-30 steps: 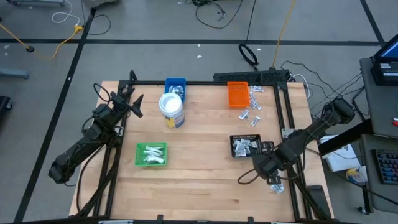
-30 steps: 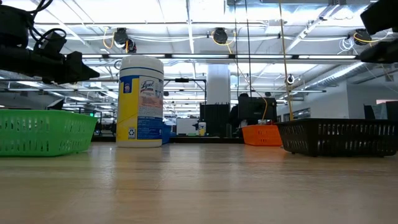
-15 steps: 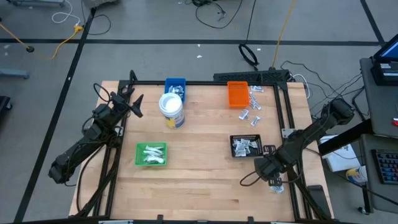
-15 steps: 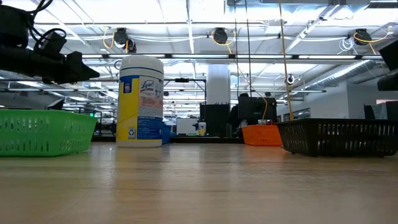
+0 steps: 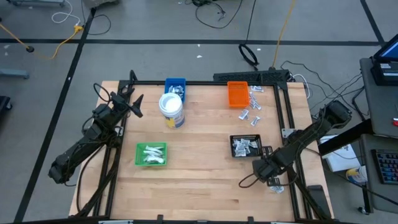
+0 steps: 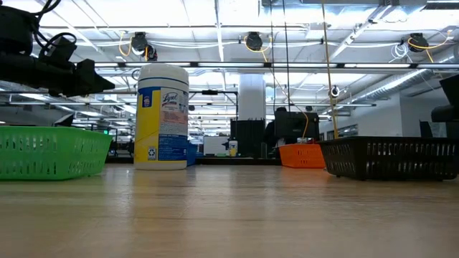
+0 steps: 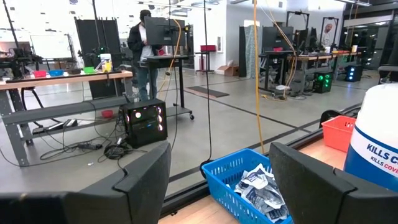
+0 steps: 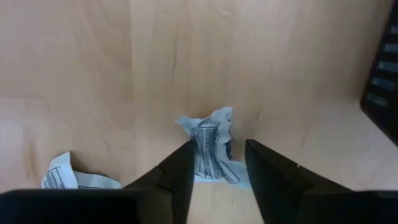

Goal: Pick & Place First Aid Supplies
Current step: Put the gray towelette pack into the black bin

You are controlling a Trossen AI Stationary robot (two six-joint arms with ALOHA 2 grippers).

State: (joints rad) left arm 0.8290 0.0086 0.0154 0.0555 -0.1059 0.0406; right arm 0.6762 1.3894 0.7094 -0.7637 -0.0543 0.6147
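The middle and near part of the bench (image 5: 199, 180) lie bare, giving open passage. Obstacles: the wipes tub (image 5: 171, 109) beside the blue tray (image 5: 176, 83), the green tray (image 5: 151, 154), the black tray (image 5: 247, 146), the orange tray (image 5: 237, 94) with loose packets (image 5: 252, 111) beside it.

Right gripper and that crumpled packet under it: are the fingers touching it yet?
Cannot tell. In the right wrist view the right gripper straddles the crumpled packet, its fingers overlapping the packet's edges with no plain gap or contact.
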